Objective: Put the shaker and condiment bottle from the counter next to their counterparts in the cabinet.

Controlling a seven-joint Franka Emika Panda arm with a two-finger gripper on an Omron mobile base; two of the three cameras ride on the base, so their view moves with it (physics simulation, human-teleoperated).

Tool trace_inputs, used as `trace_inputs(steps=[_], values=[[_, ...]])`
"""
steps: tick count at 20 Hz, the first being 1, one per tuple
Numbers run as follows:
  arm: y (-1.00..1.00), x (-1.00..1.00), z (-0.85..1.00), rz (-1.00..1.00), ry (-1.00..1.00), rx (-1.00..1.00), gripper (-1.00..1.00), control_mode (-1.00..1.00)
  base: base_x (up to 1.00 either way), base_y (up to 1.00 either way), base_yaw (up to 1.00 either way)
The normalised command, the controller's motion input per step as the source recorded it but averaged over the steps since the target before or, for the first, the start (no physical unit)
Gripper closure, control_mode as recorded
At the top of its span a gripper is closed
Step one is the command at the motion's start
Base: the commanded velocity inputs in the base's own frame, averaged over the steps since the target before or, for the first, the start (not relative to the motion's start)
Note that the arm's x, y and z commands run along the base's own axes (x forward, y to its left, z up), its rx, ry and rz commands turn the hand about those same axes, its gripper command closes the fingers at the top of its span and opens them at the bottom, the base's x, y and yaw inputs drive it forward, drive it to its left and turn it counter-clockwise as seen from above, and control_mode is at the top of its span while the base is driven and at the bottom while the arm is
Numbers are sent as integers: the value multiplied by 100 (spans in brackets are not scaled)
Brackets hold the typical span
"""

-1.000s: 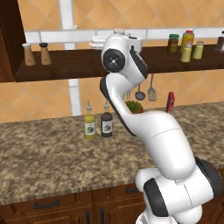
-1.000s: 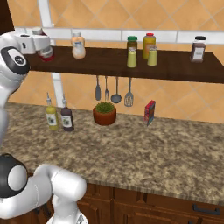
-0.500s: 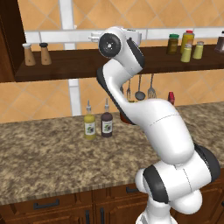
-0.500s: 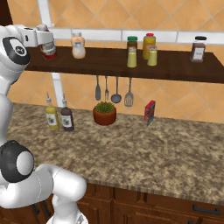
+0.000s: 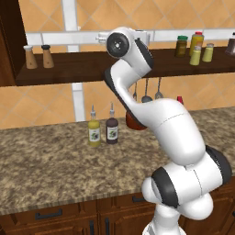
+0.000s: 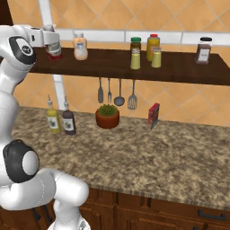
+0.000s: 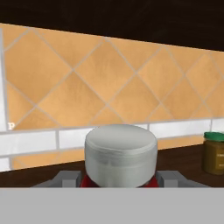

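Observation:
My gripper (image 6: 50, 39) is shut on the condiment bottle (image 6: 55, 48), a squat red bottle with a white cap, held upright at the left end of the cabinet (image 6: 179, 67). The bottle stands just left of its counterpart, a tan-filled bottle (image 6: 81, 46). In the hand view the white cap (image 7: 121, 155) sits between my fingertips (image 7: 65, 178). I cannot tell whether the bottle's base touches the shelf. Two yellow-green shakers (image 6: 135, 58) (image 6: 156, 57) stand side by side further right on the shelf. In the left base view my wrist hides the bottle. The counter (image 6: 148, 152) lies below.
A green-capped jar (image 6: 135, 44), a yellow red-capped bottle (image 6: 153, 44) and a dark jar (image 6: 203, 50) share the shelf, with two brown shakers (image 5: 37, 56) at its far left. On the counter stand two spouted bottles (image 6: 60, 120), a potted plant (image 6: 107, 117) and a red box (image 6: 153, 115). Utensils (image 6: 119, 92) hang beneath.
My hand has carried the red bottle to the right along the shelf, closer to the tan-filled bottle. The grip is unchanged and nothing else has moved.

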Motion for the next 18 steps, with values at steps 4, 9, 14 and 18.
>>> trace_inputs(steps=[4,9,14,18], values=[[0,10,-19,0,4,0,100,-100,0,0,0],[-11,26,-1,0,0,0,100,-100,0,0,0],[-12,25,0,0,0,0,100,-100,0,0,0],[0,19,-3,0,0,0,100,-100,0,0,0]])
